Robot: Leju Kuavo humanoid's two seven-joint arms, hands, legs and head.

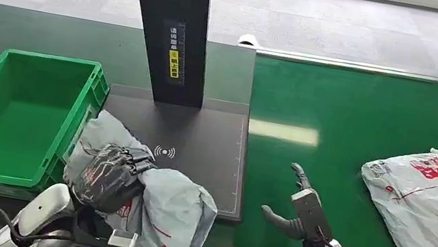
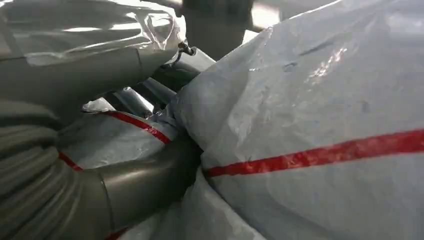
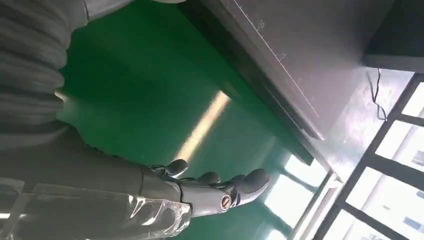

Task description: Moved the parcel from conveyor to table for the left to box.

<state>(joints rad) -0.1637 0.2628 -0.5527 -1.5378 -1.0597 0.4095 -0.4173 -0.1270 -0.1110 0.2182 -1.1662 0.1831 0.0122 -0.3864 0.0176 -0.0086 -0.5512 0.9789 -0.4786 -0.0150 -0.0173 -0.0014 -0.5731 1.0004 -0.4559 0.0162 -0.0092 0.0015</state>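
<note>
While my left hand (image 1: 108, 175) gripped the grey parcel (image 1: 176, 214) at the front edge of the table, these were the points I weighed:

Left hand: closed around a bunched fold of the parcel; in the left wrist view my thumb (image 2: 90, 75) and fingers (image 2: 145, 182) pressed into the plastic on either side of its red stripe.

Parcel in hand: it lay over the front edge of the dark scanner pad (image 1: 198, 147), just beside the green crate's (image 1: 12, 121) near right corner, with a loose end hanging past the table's front edge.

Right hand (image 1: 296, 208): empty, fingers spread, hovering over the conveyor belt (image 1: 354, 113) near its front rail, well apart from the second parcel (image 1: 436, 209) at the belt's right end.

Step in hand, as I judged it: carry the held parcel into the crate.

Doing it well: lift until the hanging end would pass over the crate's right wall, then travel towards the crate's middle before letting go.

Risk: the soft bag could sag, catch the rim and drape over it.

Grip: keep it firm, since slick plastic might slip.
</note>
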